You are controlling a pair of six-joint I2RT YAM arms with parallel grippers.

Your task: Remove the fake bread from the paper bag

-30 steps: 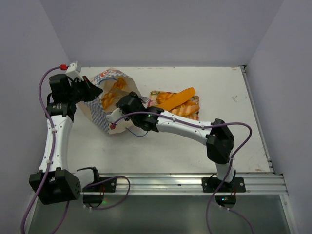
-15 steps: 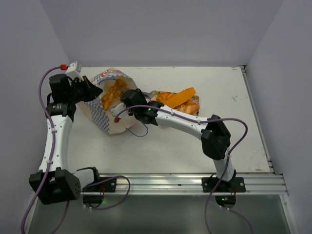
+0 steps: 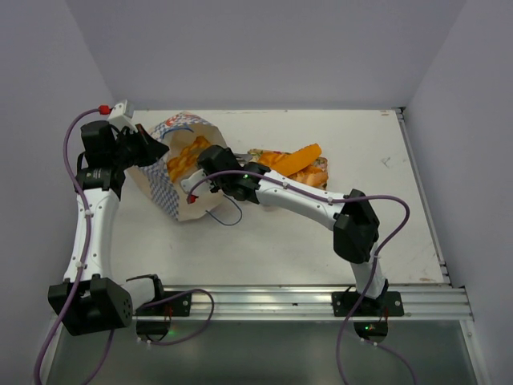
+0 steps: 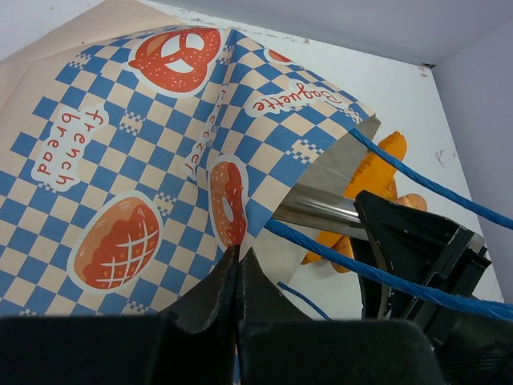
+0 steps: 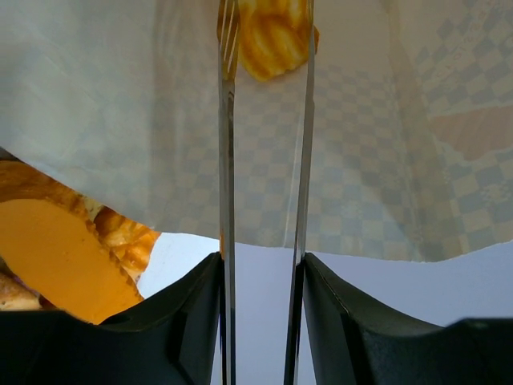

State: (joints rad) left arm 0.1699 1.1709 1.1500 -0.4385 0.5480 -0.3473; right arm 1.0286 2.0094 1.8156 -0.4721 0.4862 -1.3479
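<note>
The paper bag (image 3: 172, 188) lies tilted at the table's left, its mouth facing right. Golden braided fake bread (image 3: 186, 154) shows inside the mouth. My left gripper (image 3: 157, 149) is shut on the bag's rim; in the left wrist view its jaws (image 4: 238, 255) pinch the checkered paper (image 4: 136, 136). My right gripper (image 3: 198, 158) reaches into the bag's mouth. In the right wrist view its long metal fingers (image 5: 227, 120) stand apart, the gripper (image 5: 266, 16) open, with a braided bread (image 5: 272, 44) at the tips deep in the bag.
A floral tray (image 3: 258, 156) to the right of the bag holds an orange stick (image 3: 292, 162) and braided loaves (image 3: 309, 180); they also show in the right wrist view (image 5: 56, 257). Blue cord handles (image 4: 417, 180) cross the left wrist view. Walls close in at the back and sides.
My right gripper has moved slightly right in the bag's mouth. The left gripper has held the rim without moving.
</note>
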